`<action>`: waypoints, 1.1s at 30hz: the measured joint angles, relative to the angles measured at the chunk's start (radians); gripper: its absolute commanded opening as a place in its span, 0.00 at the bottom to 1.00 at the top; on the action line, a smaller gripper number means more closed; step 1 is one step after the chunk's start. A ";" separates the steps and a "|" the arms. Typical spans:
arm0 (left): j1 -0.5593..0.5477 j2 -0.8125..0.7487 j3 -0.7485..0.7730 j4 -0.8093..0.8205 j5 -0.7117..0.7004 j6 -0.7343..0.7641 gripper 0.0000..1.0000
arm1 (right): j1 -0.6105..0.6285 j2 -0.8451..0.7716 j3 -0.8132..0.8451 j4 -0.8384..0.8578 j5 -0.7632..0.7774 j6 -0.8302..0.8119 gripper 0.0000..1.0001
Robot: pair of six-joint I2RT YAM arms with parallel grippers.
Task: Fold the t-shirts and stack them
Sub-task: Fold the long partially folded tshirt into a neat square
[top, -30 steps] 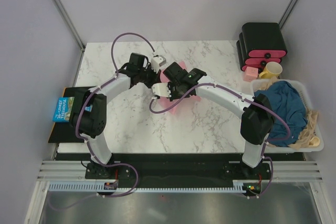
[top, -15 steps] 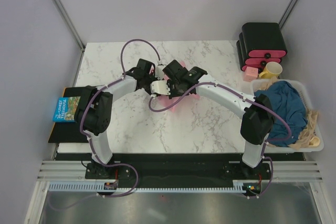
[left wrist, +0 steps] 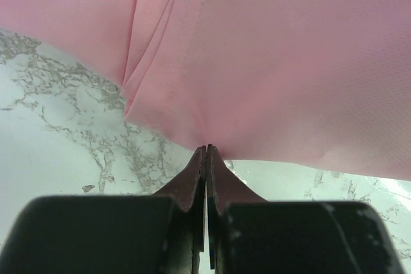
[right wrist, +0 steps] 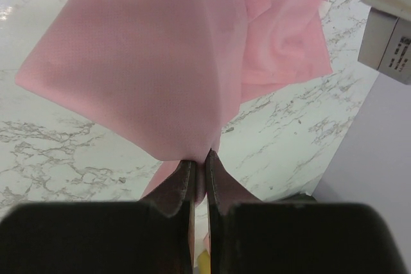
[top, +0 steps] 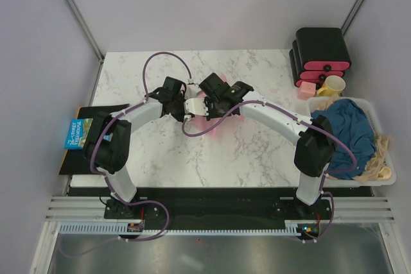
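The light pink t-shirt (top: 226, 120) lies bunched at the table's middle, mostly covered by both grippers. My left gripper (top: 192, 105) is shut, and its tips (left wrist: 207, 148) pinch an edge of the pink cloth (left wrist: 270, 49), which pulls to a point there. My right gripper (top: 207, 97) sits close beside it. Its tips (right wrist: 199, 156) are shut on a corner of the pink cloth (right wrist: 148, 75), which hangs over the marble. The dark teal-blue t-shirt (top: 350, 126) lies crumpled in the white bin (top: 385, 174) at the right.
Black boxes with pink fronts (top: 321, 52) stand at the back right, with a yellow mug (top: 332, 85) and a small pink block (top: 307, 90) beside them. Beige cloth (top: 379, 152) shares the bin. A blue book (top: 78, 133) lies on a black mat (top: 77, 158) at the left edge.
My left gripper shifted slightly and lowered a little and now sits against the right gripper over the pink shirt. The right arm barely moved.
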 measured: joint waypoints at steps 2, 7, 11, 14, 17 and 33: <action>-0.007 0.001 0.000 0.007 0.002 -0.004 0.02 | 0.000 0.000 0.001 0.000 0.000 0.000 0.00; -0.032 0.013 0.001 0.049 -0.014 -0.018 0.02 | 0.001 0.000 0.001 -0.008 -0.005 -0.001 0.00; -0.070 0.045 0.002 0.069 -0.021 -0.017 0.02 | 0.002 0.001 0.005 -0.015 -0.008 -0.006 0.00; -0.111 0.075 0.003 0.065 -0.020 -0.012 0.02 | -0.001 0.014 0.041 -0.035 -0.004 -0.015 0.00; -0.128 0.089 0.004 0.066 -0.021 -0.007 0.02 | -0.012 0.024 0.075 -0.039 -0.004 -0.022 0.00; -0.102 0.008 -0.042 0.112 -0.415 -0.027 0.08 | -0.003 0.077 0.153 0.034 -0.062 -0.025 0.00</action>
